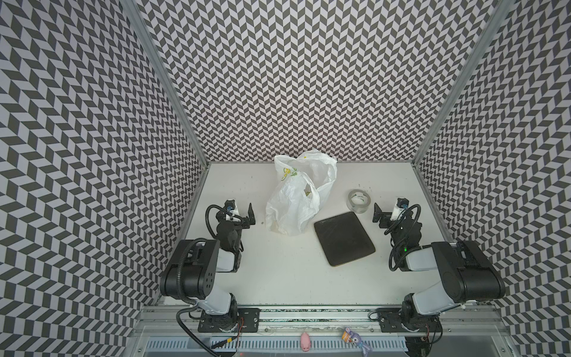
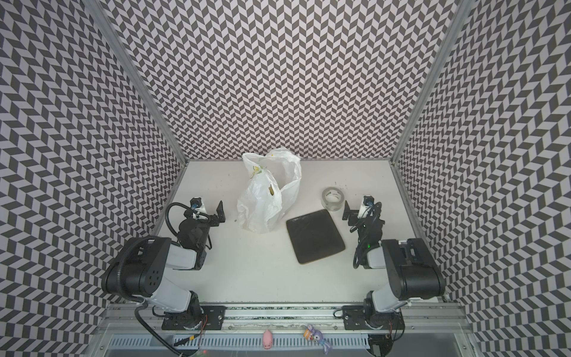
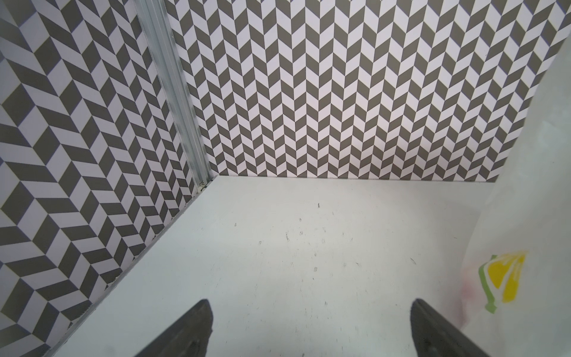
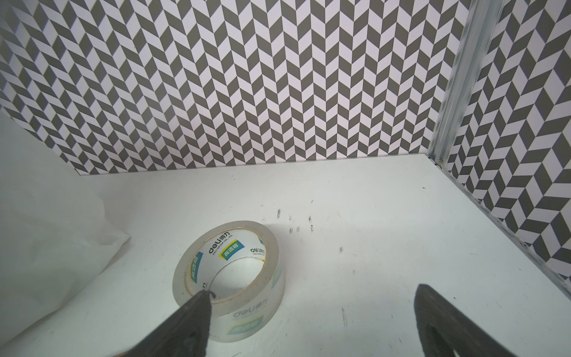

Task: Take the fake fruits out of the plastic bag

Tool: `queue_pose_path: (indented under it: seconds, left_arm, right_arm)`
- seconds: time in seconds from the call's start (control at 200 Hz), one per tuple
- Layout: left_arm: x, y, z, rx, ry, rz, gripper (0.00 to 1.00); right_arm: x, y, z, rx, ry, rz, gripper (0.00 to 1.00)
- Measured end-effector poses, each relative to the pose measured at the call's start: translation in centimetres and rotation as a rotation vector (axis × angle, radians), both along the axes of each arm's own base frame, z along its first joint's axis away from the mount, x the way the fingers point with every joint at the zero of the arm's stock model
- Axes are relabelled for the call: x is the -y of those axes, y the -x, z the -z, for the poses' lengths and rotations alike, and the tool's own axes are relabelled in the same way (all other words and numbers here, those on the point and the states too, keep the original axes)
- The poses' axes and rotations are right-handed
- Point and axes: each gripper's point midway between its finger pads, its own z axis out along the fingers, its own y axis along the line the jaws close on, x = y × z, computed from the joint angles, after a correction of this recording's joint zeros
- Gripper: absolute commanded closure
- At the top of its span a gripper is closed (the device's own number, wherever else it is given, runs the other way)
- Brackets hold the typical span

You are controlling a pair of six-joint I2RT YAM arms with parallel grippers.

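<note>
Left pincer (image 3: 310, 301) and right pincer (image 4: 312, 290) gape empty; pinching the plastic bag (image 1: 293, 201) low, I might trap fake fruits.

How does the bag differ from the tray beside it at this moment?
The bag is white, crinkly and printed with lemon slices; the tray is dark and plain. The bag stands crumpled and bulging upward; the tray lies flat. In both top views the bag sits farther back and left, the tray nearer the front and right. Both rest on the table.
</note>
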Motion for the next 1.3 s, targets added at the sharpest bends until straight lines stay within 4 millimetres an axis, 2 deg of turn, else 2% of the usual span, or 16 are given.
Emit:
queue_pose_path:
  seconds: [0.1, 0.24, 0.365, 0.486, 0.601, 0.716, 0.811, 0.886, 0.976, 1.177, 1.302]
  left_arm:
    - [-0.2, 0.4, -0.9, 0.013, 0.005, -0.012, 0.0]
    - [-0.3, 1.2, -4.6, 0.085, 0.02, -0.014, 0.0]
    - [-0.1, 1.1, -8.2, 0.111, 0.052, -0.003, 0.0]
    - [0.5, 0.4, -12.5, 0.118, 0.108, 0.025, 0.0]
    - [1.9, -0.1, -16.0, 0.104, 0.17, 0.109, 0.0]
    - [3.7, -0.4, -17.6, 0.05, 0.248, 0.208, 0.0]
    - [5.4, -0.2, -18.2, -0.018, 0.326, 0.283, 0.0]
    - [6.8, -0.1, -19.1, -0.058, 0.379, 0.33, 0.0]
    - [9.6, 0.7, -20.6, -0.089, 0.431, 0.406, 0.0]
    - [17.5, 4.4, -22.2, -0.212, 0.536, 0.595, 0.0]
    - [20.5, 6.8, -22.4, -0.342, 0.651, 0.641, 0.0]
  right_arm:
    - [0.0, 0.0, -0.1, 0.005, -0.001, 0.001, 0.0]
    - [0.2, 0.8, -1.5, 0.046, -0.007, 0.01, 0.0]
    - [0.6, 1.8, -5.6, 0.138, -0.028, 0.033, 0.0]
    - [0.9, 2.3, -9.6, 0.197, -0.076, 0.051, 0.0]
    - [1.6, 1.3, -12.0, 0.16, -0.174, 0.094, 0.0]
    - [1.9, -0.2, -13.5, 0.058, -0.26, 0.132, 0.04]
    - [1.3, -1.0, -13.4, -0.035, -0.301, 0.109, 0.06]
    - [0.5, -1.4, -12.2, -0.134, -0.329, 0.079, 0.07]
    - [-0.6, -1.3, -10.8, -0.236, -0.357, 0.038, 0.07]
    - [-2.3, 0.1, -9.2, -0.359, -0.416, -0.03, 0.07]
    - [-2.3, 1.2, -9.7, -0.356, -0.464, -0.02, 0.06]
